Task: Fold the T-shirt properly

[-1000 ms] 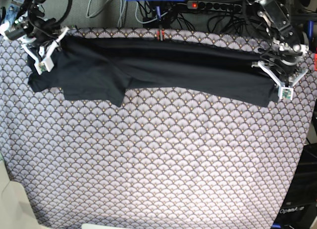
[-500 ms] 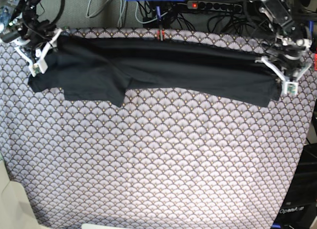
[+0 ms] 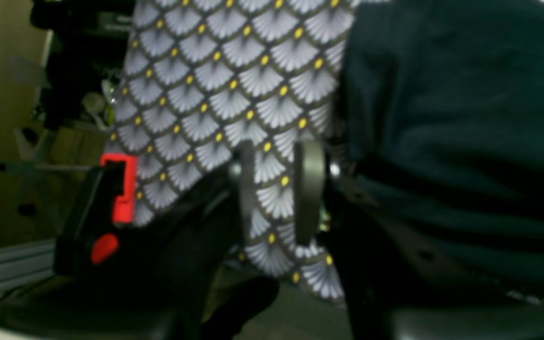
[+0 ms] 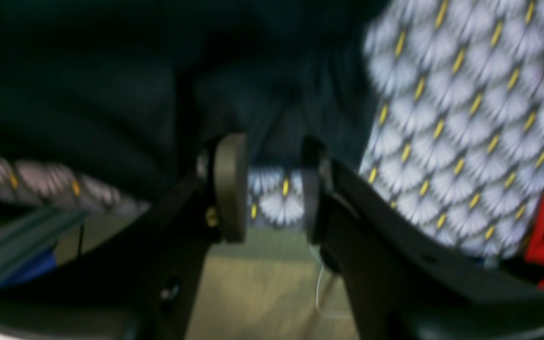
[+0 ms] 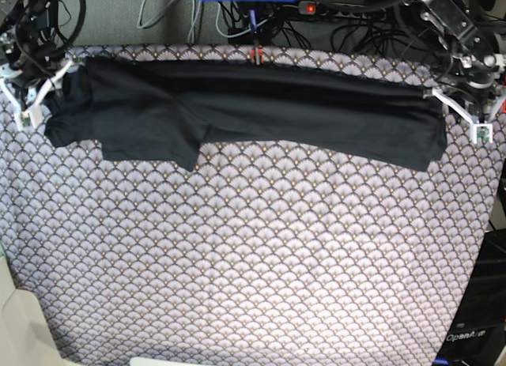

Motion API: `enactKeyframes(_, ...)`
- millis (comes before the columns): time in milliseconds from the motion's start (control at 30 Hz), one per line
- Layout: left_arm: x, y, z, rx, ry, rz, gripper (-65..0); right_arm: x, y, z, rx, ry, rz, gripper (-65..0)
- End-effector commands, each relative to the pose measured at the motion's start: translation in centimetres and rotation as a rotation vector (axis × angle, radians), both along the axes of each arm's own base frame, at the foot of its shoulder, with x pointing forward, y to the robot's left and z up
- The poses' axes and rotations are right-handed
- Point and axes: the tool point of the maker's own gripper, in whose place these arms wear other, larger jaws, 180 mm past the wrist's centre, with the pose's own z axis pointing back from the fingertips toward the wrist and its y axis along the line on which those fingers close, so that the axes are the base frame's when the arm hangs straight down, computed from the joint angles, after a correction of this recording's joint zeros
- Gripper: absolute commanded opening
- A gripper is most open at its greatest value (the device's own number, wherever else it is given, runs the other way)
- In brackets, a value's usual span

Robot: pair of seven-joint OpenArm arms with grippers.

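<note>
Both grippers, left and right, released, clear of shirt. Shirt folded lengthwise into band on tablecloth; crosswise folds remain.

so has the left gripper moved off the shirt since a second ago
Yes. In the base view the left gripper has backed outward, off the T-shirt end, toward the tablecloth edge, jaws open.
</note>
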Motion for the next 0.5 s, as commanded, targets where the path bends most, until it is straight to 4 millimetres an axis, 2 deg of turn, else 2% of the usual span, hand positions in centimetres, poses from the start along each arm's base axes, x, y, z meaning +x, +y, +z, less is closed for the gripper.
enactKeyframes(0,0.6,0.8,1.5,0.028,-0.051,0.008,-50.3,0.5,-0.7,0.9,-0.025,-0.022,0.003,-43.7)
enactKeyframes(167,0.6,2.7,2.4,0.031,-0.086,0.083,-50.3,2.5,-0.1,1.7,-0.015,-0.075,0.009,-44.3)
enactKeyframes(333,0.7,2.6,2.3,0.025,-0.089,0.087,-50.3,4.8,3.1,1.4,0.021,-0.09,0.113,-54.5)
enactKeyframes(467,0.8,2.4,2.3,0.023,-0.089,0.084,-50.3,5.7,5.3,1.2,0.044,-0.09,0.181,-56.0)
